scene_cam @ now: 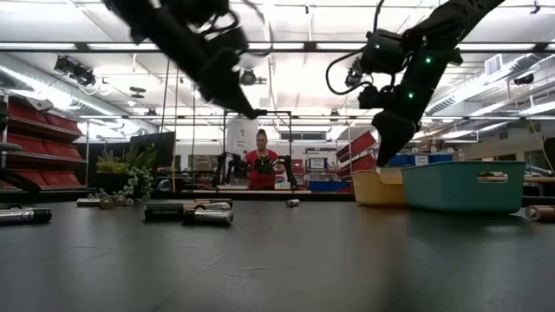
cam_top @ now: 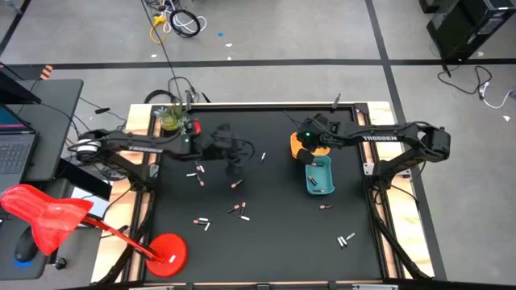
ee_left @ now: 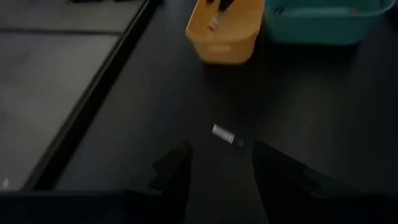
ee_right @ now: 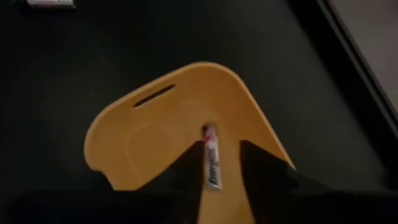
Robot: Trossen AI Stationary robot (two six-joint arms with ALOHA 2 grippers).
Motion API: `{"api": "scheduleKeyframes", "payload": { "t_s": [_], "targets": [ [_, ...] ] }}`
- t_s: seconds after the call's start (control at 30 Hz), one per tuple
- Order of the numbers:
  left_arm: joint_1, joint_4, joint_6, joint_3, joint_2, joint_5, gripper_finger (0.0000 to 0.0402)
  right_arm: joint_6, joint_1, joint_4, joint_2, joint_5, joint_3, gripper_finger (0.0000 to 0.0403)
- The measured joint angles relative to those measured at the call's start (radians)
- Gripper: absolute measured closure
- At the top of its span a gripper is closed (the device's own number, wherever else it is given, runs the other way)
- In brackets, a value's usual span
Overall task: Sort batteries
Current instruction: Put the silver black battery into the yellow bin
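The right hand [ee_right: 214, 165] is hovering directly over the yellow tray [ee_right: 143, 137], and its two fingers are parted and holding nothing, with a pale silver battery [ee_right: 212, 163] lying loose in the tray below them. In the high view that same hand [cam_top: 307, 142] is sitting above the yellow tray [cam_top: 300, 151], with the teal tray [cam_top: 319, 176] touching the yellow one on the side toward the bench's near edge.

Over on the far side of the bench [cam_top: 274, 242] from the yellow tray, the left hand [ee_left: 221, 171] is hanging above the dark surface, fingers parted and holding nothing. One loose battery [ee_left: 224, 134] is lying flat between the left hand and the yellow tray [ee_left: 225, 34].

The rest of the batteries [cam_top: 239, 210] are lying scattered across the bench, well apart from the yellow tray, a few more [cam_top: 346, 239] resting beyond the teal tray toward the near corner.
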Motion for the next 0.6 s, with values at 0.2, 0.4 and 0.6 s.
{"api": "scheduleKeyframes", "payload": {
  "t_s": [0.2,0.4,0.6],
  "targets": [
    [-0.001,-0.064,-0.096,-0.071,-0.067,0.003,0.0234,0.024,0.025,-0.035,-0.043,0.026,0.028,0.0201],
    [-0.018,-0.166,-0.187,-0.072,-0.065,0.105,0.0234,0.042,0.173,0.079,-0.112,0.034,0.071,0.0203],
    [-0.097,-0.181,-0.252,-0.072,-0.063,0.096,0.0234,-0.031,0.385,0.402,-0.068,0.043,0.038,0.0225]
  ]
}}
